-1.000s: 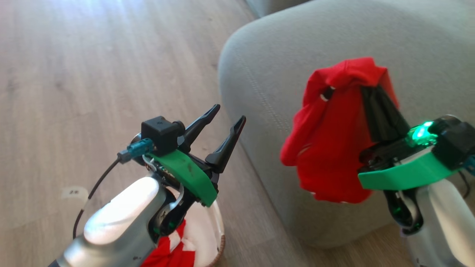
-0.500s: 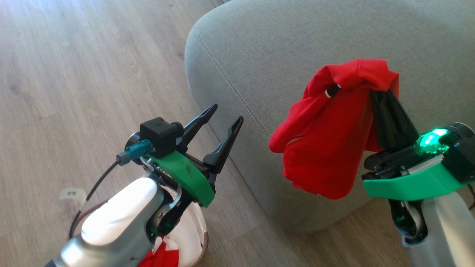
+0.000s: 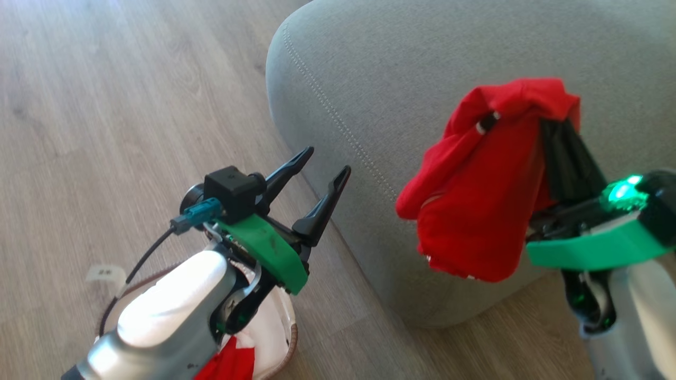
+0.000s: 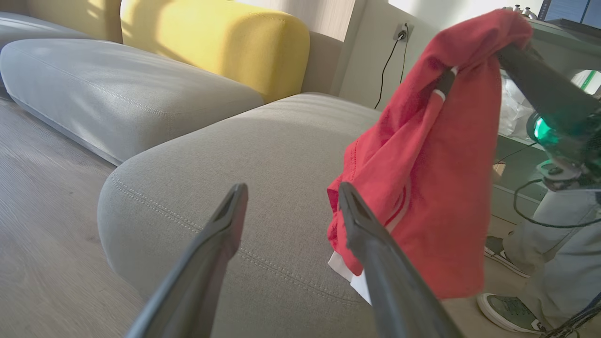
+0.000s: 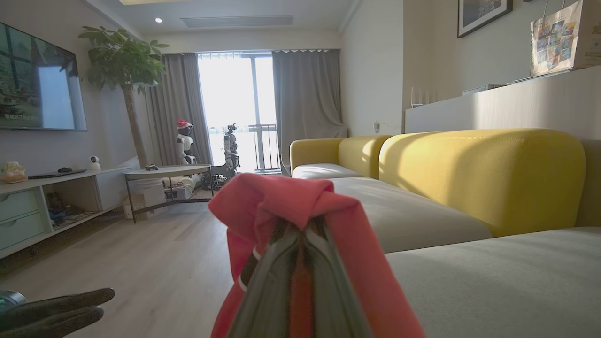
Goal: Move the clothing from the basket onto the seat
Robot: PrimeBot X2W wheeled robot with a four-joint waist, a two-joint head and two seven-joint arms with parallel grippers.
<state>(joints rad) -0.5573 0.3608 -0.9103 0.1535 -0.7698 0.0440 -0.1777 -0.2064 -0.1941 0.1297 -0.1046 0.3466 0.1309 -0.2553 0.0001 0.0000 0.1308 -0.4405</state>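
A red garment (image 3: 475, 190) hangs in the air over the front edge of the grey seat (image 3: 401, 79), draped over the fingers of my right gripper (image 3: 554, 124), which is shut on it. The left wrist view shows the same garment (image 4: 432, 155) dangling with white trim at its hem beside the seat (image 4: 225, 155). In the right wrist view its folds (image 5: 300, 206) cover my right gripper (image 5: 300, 234). My left gripper (image 3: 325, 163) stands open and empty above the floor, left of the seat corner. The basket (image 3: 274, 332) peeks out under my left forearm, with more red clothing (image 3: 227, 364) and white cloth in it.
Wooden floor (image 3: 105, 105) spreads to the left. A yellow backrest (image 5: 479, 173) rises behind the grey cushions. A person's shoes and trouser legs (image 4: 530, 253) stand to the right of the seat. A low round table (image 5: 164, 173) and a TV unit (image 5: 42, 197) stand across the room.
The head camera has shifted, so the seat sits differently in the picture. My right gripper with the red garment has stayed at about the same height and moved further over the seat. The left gripper stays open.
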